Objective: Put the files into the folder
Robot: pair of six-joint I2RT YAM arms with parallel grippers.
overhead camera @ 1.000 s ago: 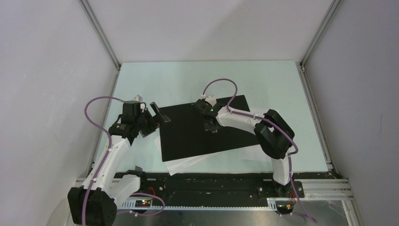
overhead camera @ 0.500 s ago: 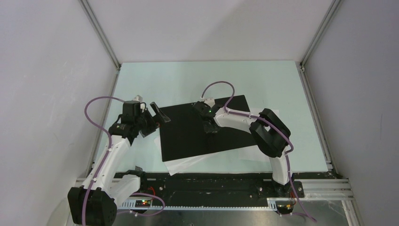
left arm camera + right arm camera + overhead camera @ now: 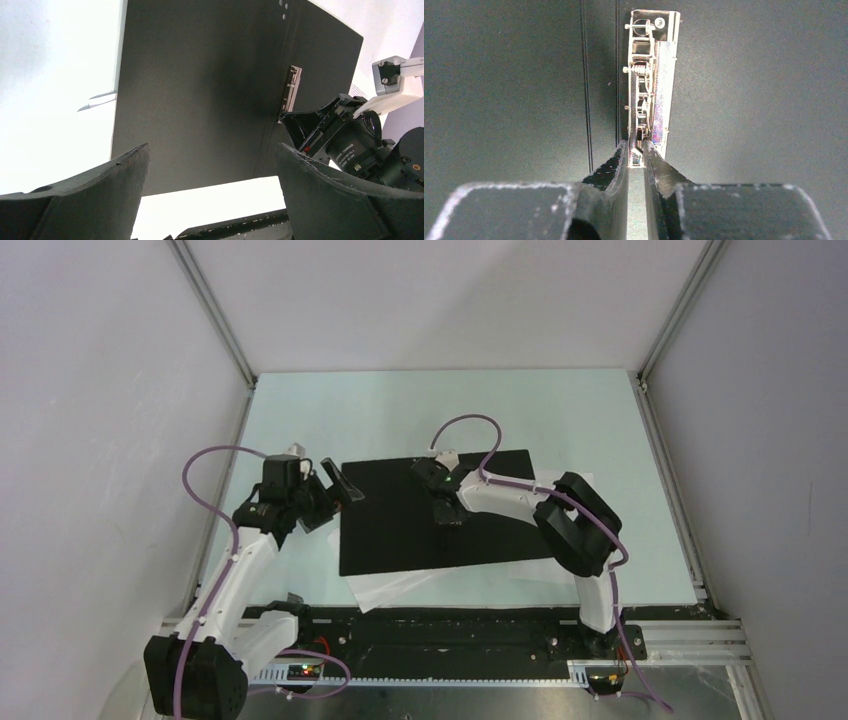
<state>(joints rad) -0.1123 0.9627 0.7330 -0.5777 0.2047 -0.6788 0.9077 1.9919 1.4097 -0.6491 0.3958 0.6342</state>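
The folder (image 3: 400, 530) lies open on the table with its black inside (image 3: 200, 90) facing up. Its metal clip (image 3: 649, 75) runs along the spine. My right gripper (image 3: 447, 512) is down on the folder, jaws nearly together with the near end of the clip pinched between the fingertips (image 3: 637, 150). My left gripper (image 3: 340, 485) hovers at the folder's left edge, wide open with nothing between its fingers (image 3: 212, 147). The files are white sheets partly hidden under the folder, showing at its near-left corner (image 3: 385, 585) and near-right corner (image 3: 540, 568).
The pale green table (image 3: 560, 410) is fenced by metal frame posts (image 3: 215, 315) and white walls. The black base rail (image 3: 450, 635) runs along the near edge, and purple cables (image 3: 200, 480) loop above both arms.
The right jaws have narrowed onto the clip. The folder has swung round to lie squarer with the table's edge. The left arm has stayed still.
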